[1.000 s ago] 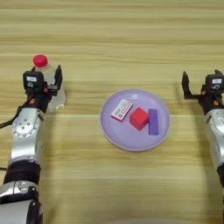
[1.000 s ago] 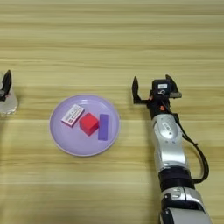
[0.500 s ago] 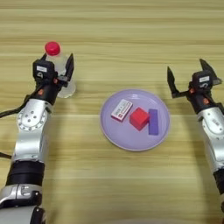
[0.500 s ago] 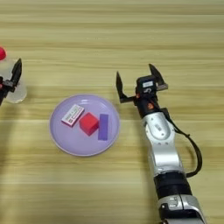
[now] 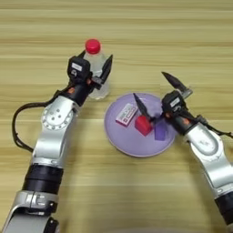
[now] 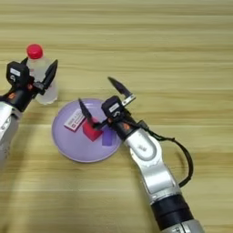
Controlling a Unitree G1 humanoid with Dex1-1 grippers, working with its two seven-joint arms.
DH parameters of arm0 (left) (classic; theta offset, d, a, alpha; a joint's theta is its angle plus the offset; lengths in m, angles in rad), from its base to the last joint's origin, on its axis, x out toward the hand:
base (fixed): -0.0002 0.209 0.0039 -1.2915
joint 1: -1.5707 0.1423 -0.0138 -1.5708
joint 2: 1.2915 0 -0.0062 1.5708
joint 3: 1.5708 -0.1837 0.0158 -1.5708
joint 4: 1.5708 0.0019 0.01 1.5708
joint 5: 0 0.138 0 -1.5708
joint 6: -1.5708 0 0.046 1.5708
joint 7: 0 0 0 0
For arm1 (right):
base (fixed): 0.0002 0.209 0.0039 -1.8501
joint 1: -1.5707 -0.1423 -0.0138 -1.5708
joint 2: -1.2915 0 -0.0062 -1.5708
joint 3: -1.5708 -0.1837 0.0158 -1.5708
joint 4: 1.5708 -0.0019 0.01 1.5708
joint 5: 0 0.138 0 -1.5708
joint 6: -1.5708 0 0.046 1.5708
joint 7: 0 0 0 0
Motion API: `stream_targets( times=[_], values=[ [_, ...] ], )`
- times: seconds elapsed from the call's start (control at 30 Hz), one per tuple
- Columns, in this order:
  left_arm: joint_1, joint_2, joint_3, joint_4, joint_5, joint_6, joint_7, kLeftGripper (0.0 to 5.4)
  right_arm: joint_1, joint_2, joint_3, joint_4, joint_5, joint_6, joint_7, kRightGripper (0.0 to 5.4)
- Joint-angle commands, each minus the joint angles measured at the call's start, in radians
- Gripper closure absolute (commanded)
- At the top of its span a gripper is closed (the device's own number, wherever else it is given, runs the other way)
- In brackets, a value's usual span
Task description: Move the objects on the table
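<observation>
My left gripper (image 5: 93, 68) is part shut around the bottle (image 5: 96, 68), which hangs upright above the table (image 5: 191, 41) just left of the plate (image 5: 132, 141); fingers hold it, carrying it along. On the plate, left to right: white box (image 5: 127, 113), red cube (image 5: 144, 125), purple block (image 5: 160, 131). My right gripper (image 5: 154, 93) hangs wide apart over the plate's right side, near finger tip just beside the cube, so right arm is nearer the cube.
</observation>
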Motion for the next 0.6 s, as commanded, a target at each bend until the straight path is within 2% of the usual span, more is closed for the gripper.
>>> stream_targets(
  times=[0.03,0.23,0.6],
  values=[
    [-0.015,-0.02,-0.037,-0.049,0.007,0.012,-0.012,2.33,0.003,-0.002,0.029,-0.006,-0.021,0.008,0.017,0.0],
    [0.016,-0.055,-0.108,-0.09,0.019,0.025,-0.021,2.33,0.0,0.011,0.047,0.011,-0.025,0.012,0.018,0.0],
    [0.053,-0.084,-0.174,-0.103,0.023,0.038,-0.034,2.33,-0.001,0.016,0.055,0.01,-0.027,0.011,0.017,0.0]
  ],
)
